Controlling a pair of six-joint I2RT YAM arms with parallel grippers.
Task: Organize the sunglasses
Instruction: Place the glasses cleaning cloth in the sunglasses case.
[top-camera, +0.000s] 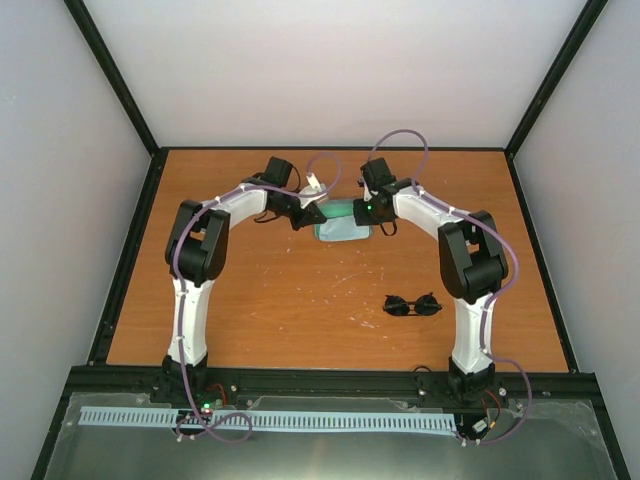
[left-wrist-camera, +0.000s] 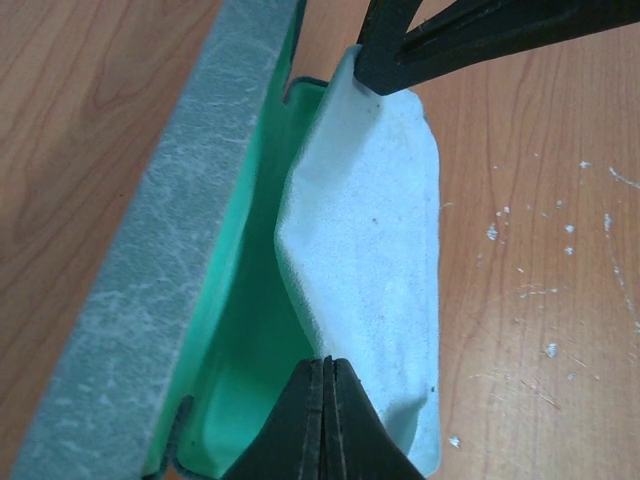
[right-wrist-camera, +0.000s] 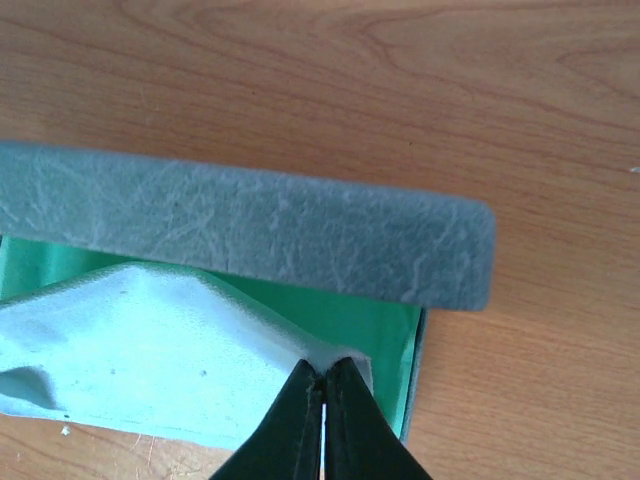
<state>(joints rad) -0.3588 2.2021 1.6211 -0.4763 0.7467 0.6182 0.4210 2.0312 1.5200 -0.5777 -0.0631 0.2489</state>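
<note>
One pair of sunglasses (top-camera: 412, 304) lay on the table (top-camera: 300, 310), nearer the robot than the case (top-camera: 345, 232) and off to the case's right, untouched. Too small to tell if the temples were folded. Probably light, rigid, fragile at the hinges, lenses slick; best pinched at the bridge or frame rim, not on the lenses. Left arm (top-camera: 195, 250) and right arm (top-camera: 470, 260) both reached forward, elbows raised, wrists turned inward to meet over the case. Case sat open, green lining showing. Left fingers (left-wrist-camera: 305, 420) were pressed together on one end of the pale blue cloth (left-wrist-camera: 370, 230) in the case; right fingers (right-wrist-camera: 295, 430) pinched its opposite corner, cloth tented between.
</note>
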